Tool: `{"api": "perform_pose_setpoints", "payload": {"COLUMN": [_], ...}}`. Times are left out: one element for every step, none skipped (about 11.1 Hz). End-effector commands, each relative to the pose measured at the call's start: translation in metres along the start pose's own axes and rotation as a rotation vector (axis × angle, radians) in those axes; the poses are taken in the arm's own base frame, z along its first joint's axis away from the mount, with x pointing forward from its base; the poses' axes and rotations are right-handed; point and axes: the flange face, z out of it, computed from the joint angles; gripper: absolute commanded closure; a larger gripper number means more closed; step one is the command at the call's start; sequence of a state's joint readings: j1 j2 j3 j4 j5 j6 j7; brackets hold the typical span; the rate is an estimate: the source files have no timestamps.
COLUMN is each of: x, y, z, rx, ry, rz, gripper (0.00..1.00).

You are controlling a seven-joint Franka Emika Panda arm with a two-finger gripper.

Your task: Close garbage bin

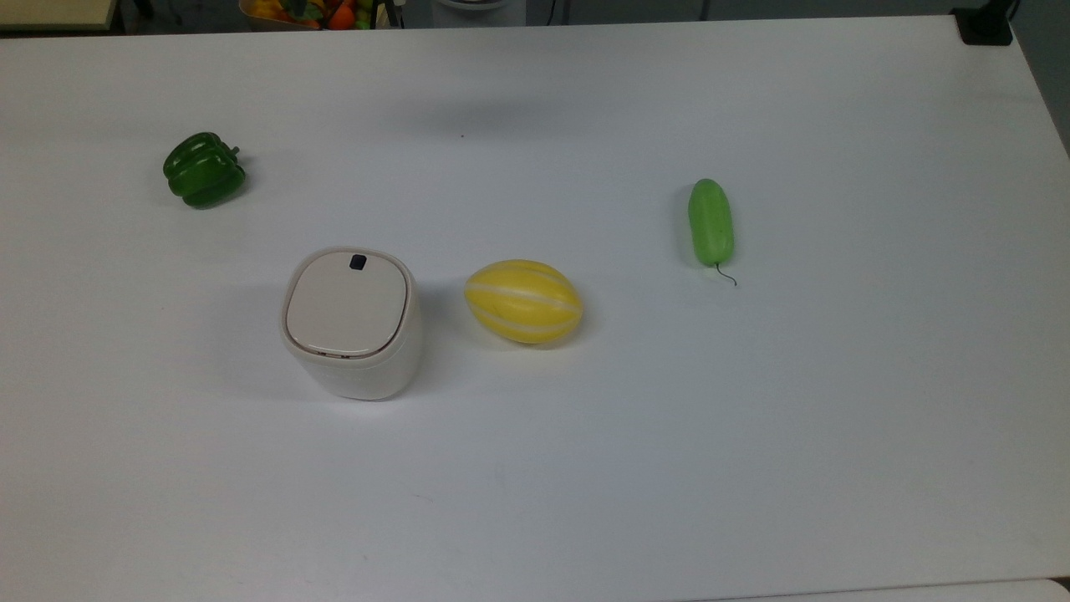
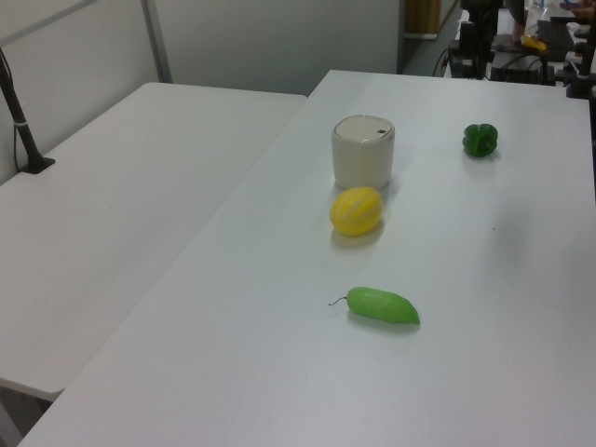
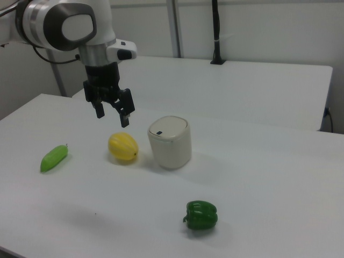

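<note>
A white table (image 1: 752, 435) seen from above, read left to right in the top view. Far on the top view's left lies a dark green pepper (image 1: 204, 170), on its side, well apart from everything else. Nearer and to its right stands the bin (image 1: 350, 323), a small cream-white tub with rounded corners. Its flat beige lid (image 1: 347, 304) lies down level within the rim, closed, and a small black square latch (image 1: 358, 262) sits at the lid's far edge. Just beside the bin on the top view's right, not touching it, rests a yellow melon (image 1: 523, 301) with pale stripes running along its length. Further right and a little farther back lies a light green cucumber (image 1: 710, 221), lengthwise front to back, with a thin dark stem curling from its near end.

In the right view the order runs the other way: cucumber (image 3: 54, 157) on the right view's left, then melon (image 3: 123, 148), then bin (image 3: 170, 142), with the pepper (image 3: 202, 215) nearest the camera. The white robot arm (image 3: 70, 24) reaches in from the right view's upper left. Its black gripper (image 3: 112, 114) hangs in the air above the table, high up and out of the top view's sight, clear of the bin and touching nothing. Its two fingers (image 3: 100, 110) point downward and stand apart with a plain gap between them, holding nothing

In the left view a second white table (image 2: 112, 214) stands to the left view's left, alongside the first
</note>
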State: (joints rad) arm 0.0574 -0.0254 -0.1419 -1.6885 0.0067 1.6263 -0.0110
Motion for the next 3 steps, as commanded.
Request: {"api": "perform_pose_setpoints", "payload": {"x": [-0.002,-0.001,0.001], "y": [0.003,0.005,0.008], "z": [0.001,0.000,-0.010], "rx": [-0.018,-0.018,-0.018], "ry": [-0.025,-0.020,0.000], "rz": [0.013,0.018,0.026], "gripper": [0.00,0.00,0.00]}}
